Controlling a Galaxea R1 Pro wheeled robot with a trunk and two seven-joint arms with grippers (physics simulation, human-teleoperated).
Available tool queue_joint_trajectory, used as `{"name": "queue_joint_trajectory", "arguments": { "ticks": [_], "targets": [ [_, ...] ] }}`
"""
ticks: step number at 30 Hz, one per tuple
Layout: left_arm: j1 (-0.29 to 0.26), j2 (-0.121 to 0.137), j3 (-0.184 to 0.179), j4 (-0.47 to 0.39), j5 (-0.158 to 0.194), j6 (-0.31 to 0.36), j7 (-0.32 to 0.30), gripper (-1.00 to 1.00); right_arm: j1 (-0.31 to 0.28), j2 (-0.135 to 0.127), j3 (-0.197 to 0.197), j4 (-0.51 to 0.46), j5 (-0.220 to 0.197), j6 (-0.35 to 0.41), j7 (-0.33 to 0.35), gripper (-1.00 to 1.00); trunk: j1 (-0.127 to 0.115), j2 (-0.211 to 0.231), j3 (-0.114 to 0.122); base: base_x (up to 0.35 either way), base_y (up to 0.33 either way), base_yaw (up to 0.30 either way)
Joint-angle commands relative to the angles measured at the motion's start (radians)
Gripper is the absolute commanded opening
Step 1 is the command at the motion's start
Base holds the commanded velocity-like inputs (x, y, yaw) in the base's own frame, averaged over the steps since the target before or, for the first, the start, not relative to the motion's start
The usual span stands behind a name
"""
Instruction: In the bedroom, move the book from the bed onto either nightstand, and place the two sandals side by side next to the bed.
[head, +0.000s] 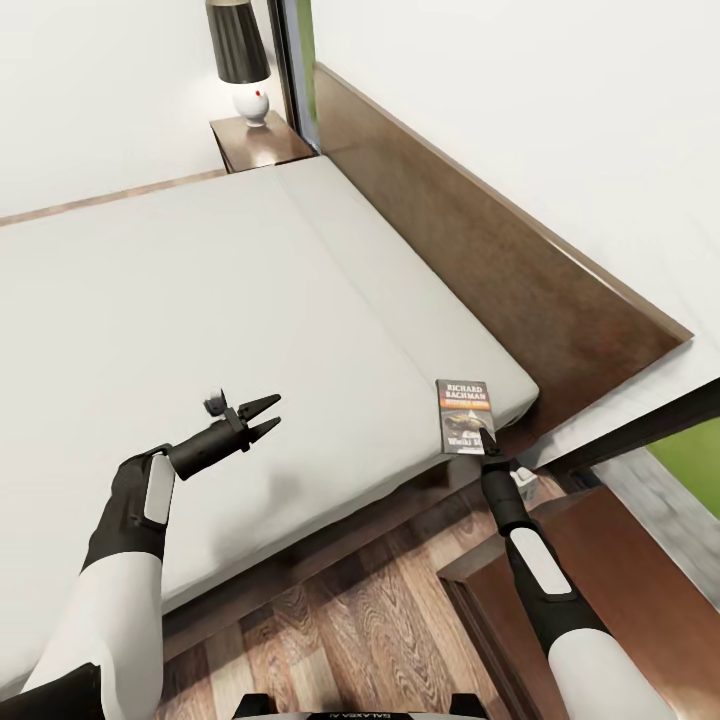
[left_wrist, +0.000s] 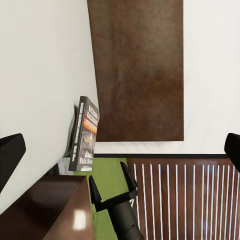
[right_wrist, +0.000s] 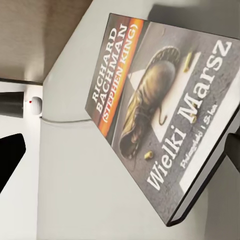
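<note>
Our right gripper (head: 487, 452) sits at the near edge of the thin dark paperback w/ white "RICHARD BACHMAN" lettering (head: 465, 415), fingers apart either side in the wrist view; can't tell if they've clamped yet. The book lies at the corner of the pale grey-white mattress (head: 230, 330), so nothing's done. Left gripper (head: 262, 416) hovers spread, w/ nothing in it; low dark reddish-brown nightstand (head: 600, 560) just beside, sandals still to do

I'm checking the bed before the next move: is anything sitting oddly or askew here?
Yes: the book sits at the mattress corner near the headboard, its lower end out over the edge. The right gripper is at that end with its fingers either side. Nothing looks spilled or damaged.
</note>
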Motion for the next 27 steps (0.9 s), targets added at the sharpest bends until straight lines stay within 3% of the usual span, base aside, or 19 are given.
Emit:
{"name": "queue_joint_trajectory", "arguments": {
  "ticks": [1,8,14,27],
  "targets": [
    [-0.001,-0.001,0.003,0.000,-0.001,0.004,-0.003,1.00,0.000,0.000,0.000,0.001,-0.009,0.000,0.005,1.00,0.000,0.000,0.000,0.003,0.000,0.000],
    [-0.001,-0.001,0.003,0.001,-0.002,0.004,-0.003,1.00,0.000,0.000,-0.002,0.001,-0.010,0.000,0.005,1.00,0.000,0.000,0.000,0.000,0.000,0.000],
    [-0.001,-0.001,0.003,0.001,-0.002,0.005,-0.003,1.00,0.000,0.000,-0.003,0.000,-0.009,0.000,0.004,1.00,0.023,-0.042,-0.019,0.000,0.000,0.000],
    [-0.001,-0.001,0.003,-0.001,-0.001,0.005,-0.003,1.00,0.000,0.000,-0.003,0.000,-0.009,0.000,0.005,1.00,0.023,-0.042,-0.019,0.000,0.000,0.000]
  ]
}}
